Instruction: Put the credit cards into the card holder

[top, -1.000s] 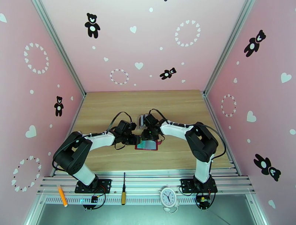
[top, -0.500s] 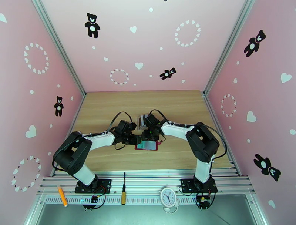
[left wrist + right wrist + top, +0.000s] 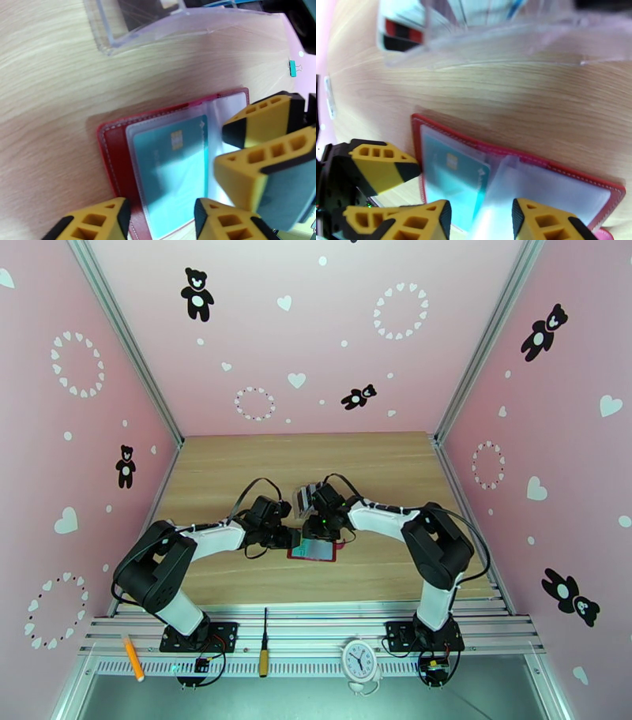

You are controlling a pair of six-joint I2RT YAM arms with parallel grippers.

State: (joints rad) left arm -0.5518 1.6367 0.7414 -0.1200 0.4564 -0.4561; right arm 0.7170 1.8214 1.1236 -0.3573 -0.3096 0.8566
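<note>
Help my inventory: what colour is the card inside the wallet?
Teal card, gold chip; clearest from the left wrist view.

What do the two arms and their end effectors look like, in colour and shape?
The left arm and right arm have white shells between bulky black joints, and thin black cables loop over the wrists. The left end effector and right end effector each carry two wedge-shaped yellow fingers with black tips and rectangular cut-outs.
</note>
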